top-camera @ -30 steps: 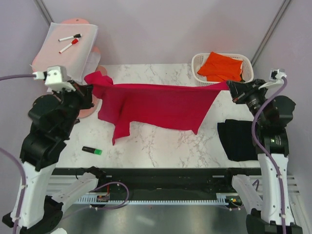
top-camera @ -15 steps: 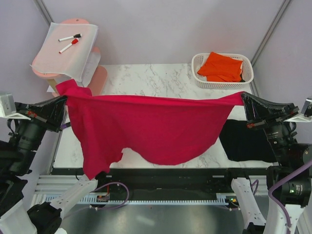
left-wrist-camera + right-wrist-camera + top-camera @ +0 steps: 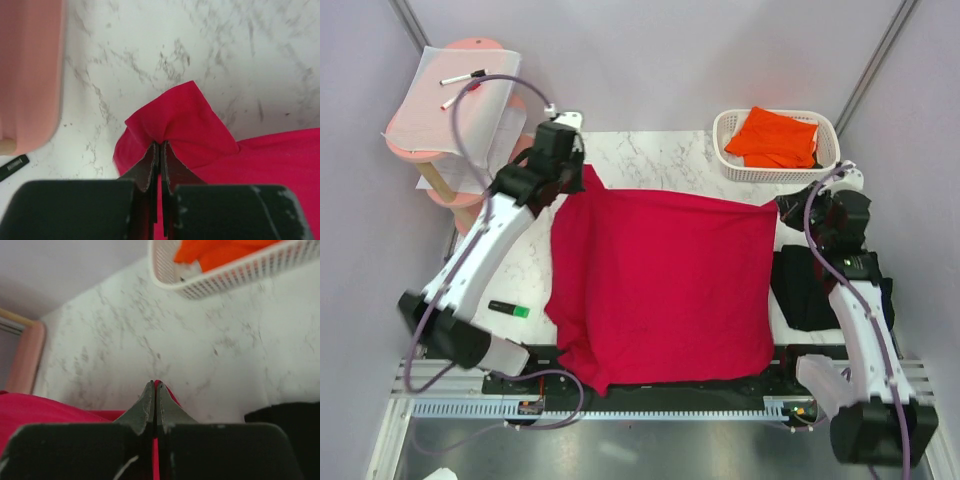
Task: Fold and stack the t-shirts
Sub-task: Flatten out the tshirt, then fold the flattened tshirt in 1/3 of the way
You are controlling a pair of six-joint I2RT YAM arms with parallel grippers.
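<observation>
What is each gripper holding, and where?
Both hold the red shirt: the left gripper pinches its far left corner, the right gripper its far right corner.

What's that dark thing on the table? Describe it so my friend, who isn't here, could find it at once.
Start at the marble table and the white basket in its far right corner. Just nearer than that basket, along the right edge and partly under the right arm, lies the black t-shirt. It is the only black cloth; the red shirt spreads across the middle.
</observation>
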